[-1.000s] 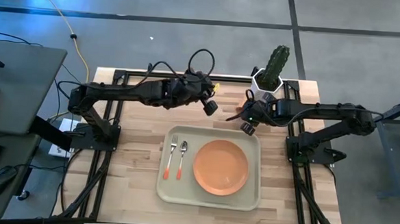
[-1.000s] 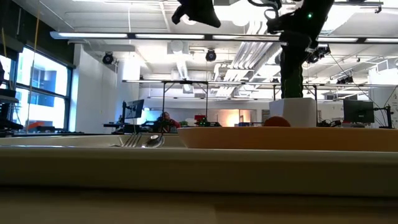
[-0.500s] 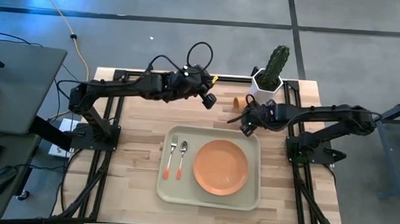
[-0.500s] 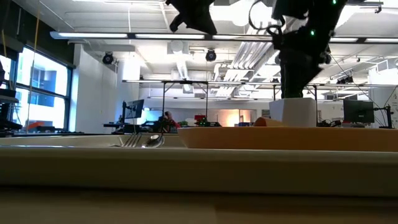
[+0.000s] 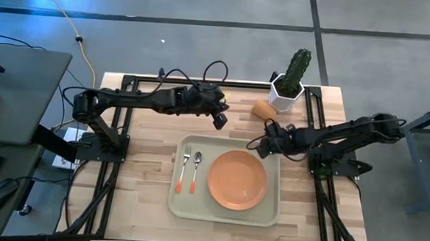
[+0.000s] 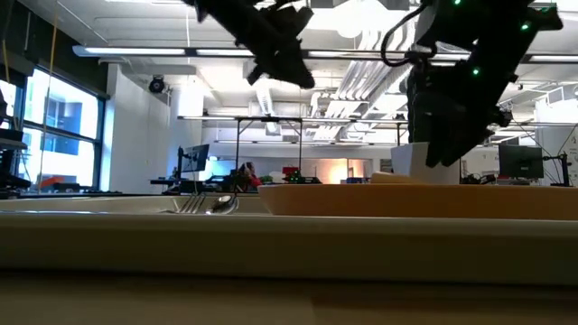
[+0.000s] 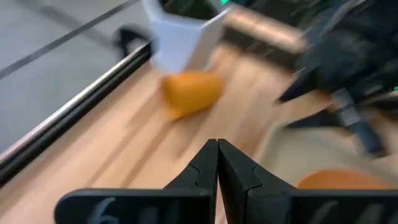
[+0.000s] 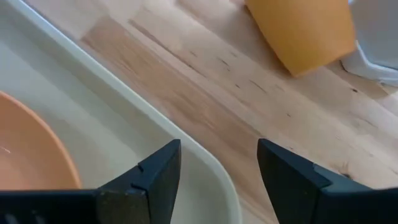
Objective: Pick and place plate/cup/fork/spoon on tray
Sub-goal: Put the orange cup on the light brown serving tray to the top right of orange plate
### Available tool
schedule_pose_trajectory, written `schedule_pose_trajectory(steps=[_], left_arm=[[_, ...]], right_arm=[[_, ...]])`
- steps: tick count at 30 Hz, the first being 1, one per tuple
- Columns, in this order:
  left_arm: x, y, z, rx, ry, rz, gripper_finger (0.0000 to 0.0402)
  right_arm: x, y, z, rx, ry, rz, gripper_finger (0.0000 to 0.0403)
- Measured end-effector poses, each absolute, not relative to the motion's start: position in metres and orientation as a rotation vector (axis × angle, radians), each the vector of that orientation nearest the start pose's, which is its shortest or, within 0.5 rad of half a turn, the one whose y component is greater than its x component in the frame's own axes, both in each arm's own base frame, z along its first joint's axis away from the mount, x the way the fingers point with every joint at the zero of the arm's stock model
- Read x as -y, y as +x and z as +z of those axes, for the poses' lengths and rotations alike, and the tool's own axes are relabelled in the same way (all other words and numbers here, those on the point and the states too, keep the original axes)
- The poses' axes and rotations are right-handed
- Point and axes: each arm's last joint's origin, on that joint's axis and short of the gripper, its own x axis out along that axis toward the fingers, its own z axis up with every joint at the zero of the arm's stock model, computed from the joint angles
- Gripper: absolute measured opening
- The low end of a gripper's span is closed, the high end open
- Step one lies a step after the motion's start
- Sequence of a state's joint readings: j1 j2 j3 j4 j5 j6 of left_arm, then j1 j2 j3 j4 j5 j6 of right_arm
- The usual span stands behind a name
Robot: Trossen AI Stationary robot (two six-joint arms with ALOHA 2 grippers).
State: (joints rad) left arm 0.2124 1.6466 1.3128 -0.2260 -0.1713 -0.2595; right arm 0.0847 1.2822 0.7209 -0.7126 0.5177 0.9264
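Note:
The orange cup (image 5: 263, 108) lies on its side on the wood by the white cactus pot (image 5: 285, 95); it also shows in the left wrist view (image 7: 189, 92) and the right wrist view (image 8: 305, 31). The beige tray (image 5: 269, 212) holds the orange plate (image 5: 236, 179), the fork (image 5: 184, 168) and the spoon (image 5: 195, 171). My right gripper (image 5: 261, 145) is open and empty over the tray's far right corner, nearer than the cup. My left gripper (image 5: 219, 119) is shut and empty above the wood, left of the cup.
The cactus pot stands at the table's far right, touching or nearly touching the cup. Bare wood lies between the tray's far rim (image 8: 124, 112) and the cup. Black frame rails run along the table's far edge (image 7: 74, 118). A desk with a keyboard stands off the table's left side.
My right gripper has drawn back from beside the pot toward the table's near edge, ending over the tray's far right corner. The cup, mostly hidden by that gripper before, now shows lying on its side. My left gripper has come down a little.

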Motion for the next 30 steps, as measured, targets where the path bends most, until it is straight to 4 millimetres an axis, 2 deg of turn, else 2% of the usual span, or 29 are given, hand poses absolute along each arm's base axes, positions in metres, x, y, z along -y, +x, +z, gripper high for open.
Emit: schedule_pose_trajectory(steps=[4,9,16,24,30], left_arm=[[-0.091,0.373,0.285,-0.318,-0.293,0.325,0.0],[-0.121,0.403,0.256,-0.182,-0.363,0.263,0.0005],[-0.165,0.444,0.205,-0.267,-0.477,0.271,0.0062],[-0.209,0.468,0.176,-0.284,-0.535,0.334,0.0142],[-0.23,0.495,0.165,-0.242,-0.64,0.303,0.0161]], right_arm=[[-0.014,0.211,0.2,-0.839,0.444,-0.9,0.0204],[-0.021,0.198,0.224,-0.741,0.491,-0.918,0.0204],[-0.02,0.165,0.255,-0.651,0.585,-0.875,0.0204],[-0.017,0.142,0.274,-0.551,0.66,-0.806,0.0204],[-0.017,0.14,0.275,-0.574,0.686,-0.771,0.0204]])
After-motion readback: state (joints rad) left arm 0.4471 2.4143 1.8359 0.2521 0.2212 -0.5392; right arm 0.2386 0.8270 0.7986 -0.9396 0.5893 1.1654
